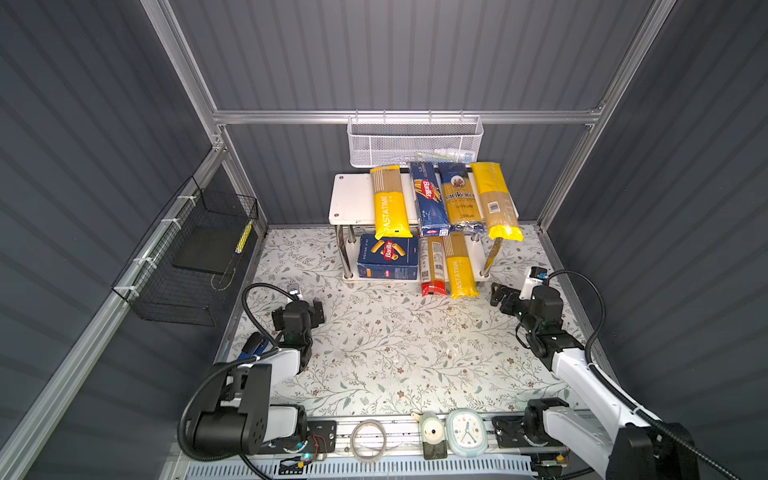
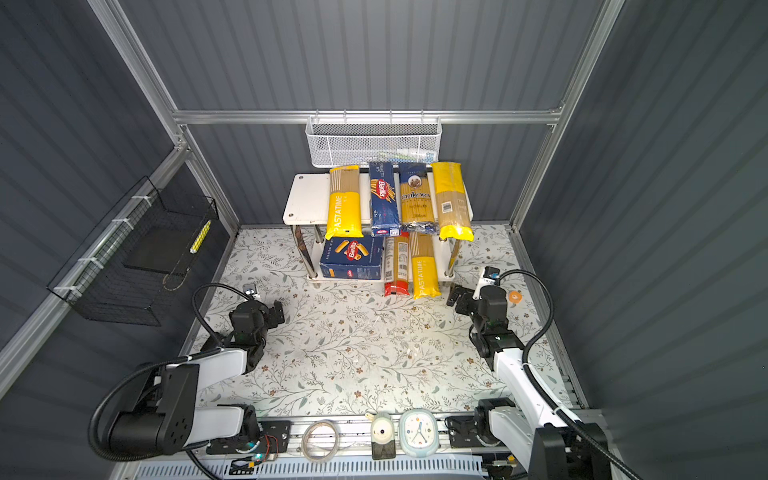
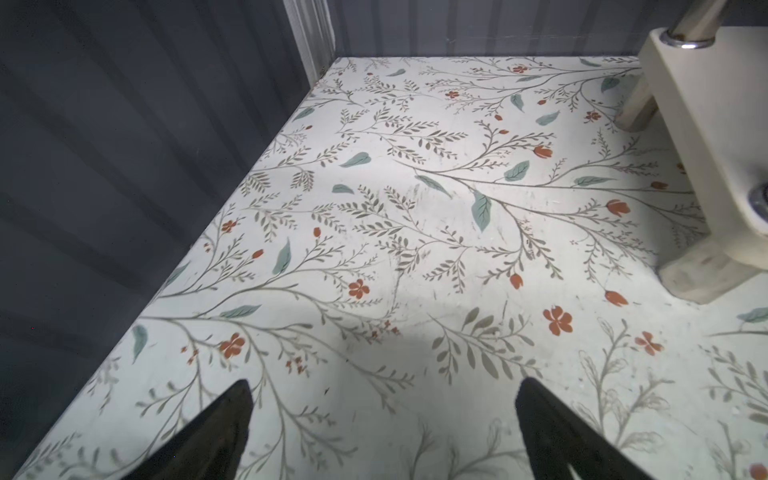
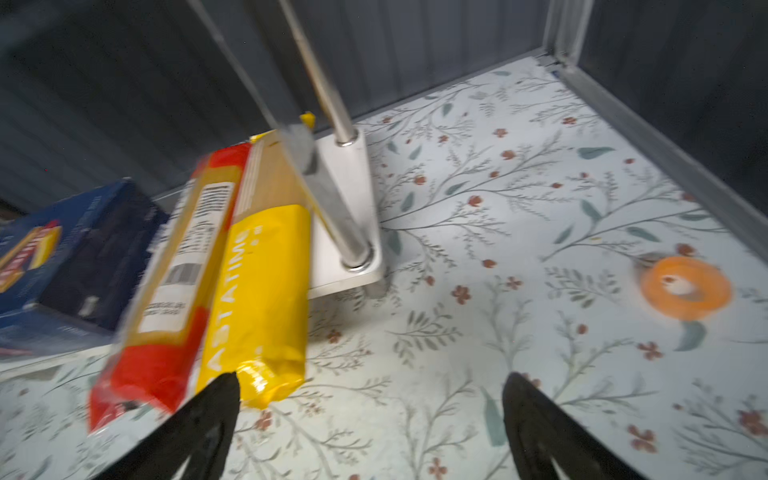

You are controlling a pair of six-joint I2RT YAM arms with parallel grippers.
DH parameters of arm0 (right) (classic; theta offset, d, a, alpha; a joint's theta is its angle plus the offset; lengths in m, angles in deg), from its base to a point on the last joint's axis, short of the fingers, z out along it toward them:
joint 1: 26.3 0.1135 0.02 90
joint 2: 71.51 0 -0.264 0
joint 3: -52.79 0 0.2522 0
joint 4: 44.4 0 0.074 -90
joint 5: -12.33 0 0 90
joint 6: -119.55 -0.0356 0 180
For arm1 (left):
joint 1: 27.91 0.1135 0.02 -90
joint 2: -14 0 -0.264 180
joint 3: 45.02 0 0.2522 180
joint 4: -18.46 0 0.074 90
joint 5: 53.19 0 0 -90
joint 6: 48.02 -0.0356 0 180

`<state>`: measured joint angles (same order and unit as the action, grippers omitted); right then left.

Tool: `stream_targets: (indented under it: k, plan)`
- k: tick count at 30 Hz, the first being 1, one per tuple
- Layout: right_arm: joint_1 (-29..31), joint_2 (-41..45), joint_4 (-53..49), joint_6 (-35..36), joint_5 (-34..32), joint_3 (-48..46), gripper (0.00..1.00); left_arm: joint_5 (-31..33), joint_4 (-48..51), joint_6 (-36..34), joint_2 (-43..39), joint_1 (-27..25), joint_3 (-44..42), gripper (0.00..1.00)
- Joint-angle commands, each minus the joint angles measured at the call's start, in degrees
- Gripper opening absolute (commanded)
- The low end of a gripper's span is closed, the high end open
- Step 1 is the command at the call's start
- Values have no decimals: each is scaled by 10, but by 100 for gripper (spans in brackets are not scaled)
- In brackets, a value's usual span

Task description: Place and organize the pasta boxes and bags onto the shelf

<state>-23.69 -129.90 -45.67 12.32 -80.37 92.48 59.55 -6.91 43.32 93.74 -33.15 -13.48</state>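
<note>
At the left of the tabletop (image 1: 395, 353), the left gripper (image 3: 382, 388) stands spread wide, empty. Across the shelf (image 1: 353, 195) top lie PASTATIME bag (image 1: 388, 203), spaghetti box (image 1: 428, 199), ankara bag (image 1: 459, 197), barcode bag (image 1: 494, 201); below, rigatoni box (image 1: 388, 257), red-ended bag (image 1: 432, 266), second PASTATIME bag (image 1: 459, 266). Beside them the right gripper (image 4: 370, 380) gapes, holding nothing.

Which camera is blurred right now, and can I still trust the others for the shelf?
Right wrist view: motion blur smears the red-ended bag, the yellow PASTATIME bag beside it and the Barilla box. Left wrist view: sharp, a soft shadow across the floral mat. Both top views: sharp, shelf evenly lit.
</note>
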Motion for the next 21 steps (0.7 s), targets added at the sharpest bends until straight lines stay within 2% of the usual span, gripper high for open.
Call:
stream_targets:
  k: [1,3,5,7,9,10,11,13,15,16,18,19,21]
  plan:
    - [-19,-37,84,75,-53,-4,99,-13,-132,-52,52,8,17,100]
    - [-34,-86,208,101,-55,-46,99,-14,-142,-67,51,10,9,100]
    - [-47,-151,355,112,-38,-84,99,-27,-196,-41,53,40,-13,100]
    - [-49,-145,305,132,-23,-59,99,-92,-172,-28,26,61,-25,100]
    - [-52,-166,356,136,-21,-72,99,-156,-157,-18,11,63,-28,100]
    - [-55,-181,377,135,-17,-80,99,-173,-185,-10,21,63,-32,100]
    - [-56,-215,456,134,-14,-98,99,-191,-224,1,41,63,-36,100]
    - [-55,-260,529,145,14,-115,99,-234,-260,-2,100,63,-14,100]
    - [-50,-242,513,159,29,-125,99,-249,-257,-5,172,63,17,100]
    - [-50,-235,503,159,33,-125,99,-250,-307,-1,201,63,20,99]
    - [-50,-257,534,160,37,-122,99,-236,-190,-5,166,63,43,100]
    - [-50,-256,519,159,34,-113,99,-227,-225,6,184,63,46,100]
    - [-50,-243,430,157,28,-79,99,-212,-125,1,176,59,83,100]
